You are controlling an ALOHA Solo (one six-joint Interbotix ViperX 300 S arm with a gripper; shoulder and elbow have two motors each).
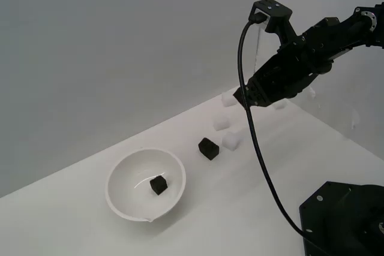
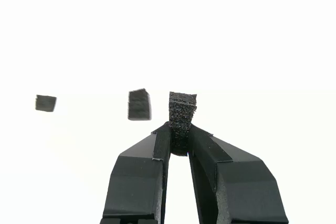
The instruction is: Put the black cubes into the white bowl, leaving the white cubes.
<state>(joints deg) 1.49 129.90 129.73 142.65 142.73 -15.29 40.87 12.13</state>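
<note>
My gripper [image 2: 178, 132] is shut on a black cube [image 2: 182, 109], which sticks out past the fingertips. In the exterior view the gripper [image 1: 242, 98] hangs in the air above the table's far side, over the white cubes. The held cube cannot be told apart from the dark fingers there. A second black cube [image 1: 158, 184] lies inside the white bowl [image 1: 123, 175]. A third one [image 1: 208, 148] rests on the table just to the exterior view's right of the bowl. White cubes [image 1: 231, 141] [image 1: 221, 123] [image 1: 228, 98] sit beyond it. The wrist view shows two other black cubes [image 2: 139, 104] [image 2: 45, 103] on washed-out white.
The arm's black base [image 1: 345, 220] fills the near corner on the exterior view's right. Its cable [image 1: 255, 142] hangs from the wrist down toward the base. Grey walls close the table at the back and on the exterior view's right.
</note>
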